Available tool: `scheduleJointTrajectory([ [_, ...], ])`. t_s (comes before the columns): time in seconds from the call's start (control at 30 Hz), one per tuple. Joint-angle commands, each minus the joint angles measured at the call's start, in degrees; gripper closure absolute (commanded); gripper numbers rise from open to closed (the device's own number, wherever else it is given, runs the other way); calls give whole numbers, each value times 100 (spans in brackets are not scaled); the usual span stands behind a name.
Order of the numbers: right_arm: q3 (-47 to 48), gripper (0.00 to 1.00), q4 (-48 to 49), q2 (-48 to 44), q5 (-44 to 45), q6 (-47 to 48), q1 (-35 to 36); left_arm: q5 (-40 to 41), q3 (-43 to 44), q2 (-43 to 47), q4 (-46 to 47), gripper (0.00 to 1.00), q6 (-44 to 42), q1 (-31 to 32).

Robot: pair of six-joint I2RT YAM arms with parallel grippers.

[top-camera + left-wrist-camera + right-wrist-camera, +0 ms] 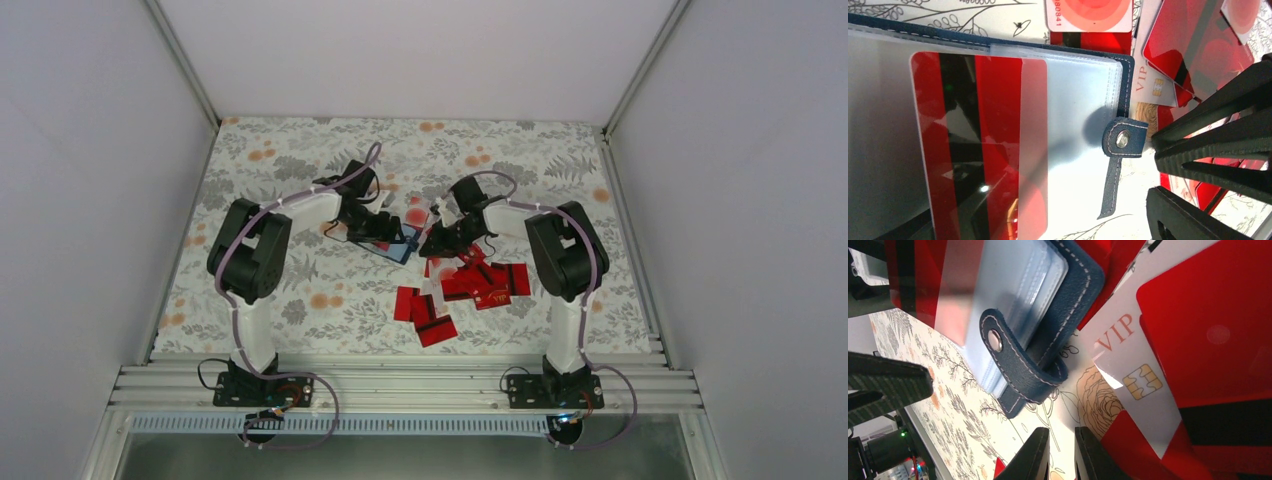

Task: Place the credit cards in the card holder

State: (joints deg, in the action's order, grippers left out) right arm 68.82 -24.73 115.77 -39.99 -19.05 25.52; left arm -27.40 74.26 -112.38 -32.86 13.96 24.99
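Observation:
The navy card holder [401,247] lies open between the two grippers, its clear sleeves up and its snap strap [1120,137] hanging off the edge. It also shows in the right wrist view [1063,305]. A red card with a dark stripe [978,150] lies partly under a clear sleeve. My left gripper [385,228] is at the holder; its fingers are wide open. My right gripper [1062,455] hovers just beside the strap, jaws almost together with nothing between; its fingers [1213,145] show in the left wrist view. Several red credit cards [470,285] lie loose in front of the right gripper.
A white and red VIP card with a gold chip [1133,360] lies next to the holder among the red cards. A white card with red circles [1088,15] lies beyond the holder. The floral tablecloth [300,160] covers the table, with white walls on three sides.

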Motion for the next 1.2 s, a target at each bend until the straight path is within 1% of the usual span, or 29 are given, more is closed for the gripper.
scheduleJointTrajectory([
  [0.0,64,85,-157,294,664,171,-57,224,173,201,-545,16,-65,12],
  [0.03,105,85,-180,304,678,185,-56,307,217,221,-649,14,-94,12],
  [0.17,170,85,-194,304,702,201,-64,892,200,334,-795,0,-182,2],
  [0.2,183,86,-198,313,703,203,-64,939,196,327,-817,0,-222,5],
  [0.4,186,85,-189,274,688,162,-67,1234,140,437,-844,0,-282,-1],
  [0.5,176,86,-173,263,664,115,-65,643,-112,643,-507,0,-260,-239],
  [0.57,164,86,-170,259,658,99,-71,101,-435,903,-79,0,-97,-504],
  [0.6,148,86,-172,254,669,86,-65,-19,-681,1115,207,0,59,-662],
  [0.67,90,86,-142,217,680,53,-66,-11,-1145,1501,725,0,239,-894],
  [0.77,-23,86,-88,184,636,-18,-65,280,-1304,1474,751,0,-72,-977],
  [0.93,-42,87,-108,177,589,-59,-65,-125,-1386,1439,1117,0,-265,-975],
  [1.07,35,87,-152,154,580,-102,-68,-174,-1190,1392,1119,8,-350,-907],
  [1.13,110,87,-190,179,572,-116,-56,62,-1010,1345,888,13,-425,-862],
  [1.17,177,87,-216,190,562,-124,-50,289,-929,1372,740,13,-435,-838],
])
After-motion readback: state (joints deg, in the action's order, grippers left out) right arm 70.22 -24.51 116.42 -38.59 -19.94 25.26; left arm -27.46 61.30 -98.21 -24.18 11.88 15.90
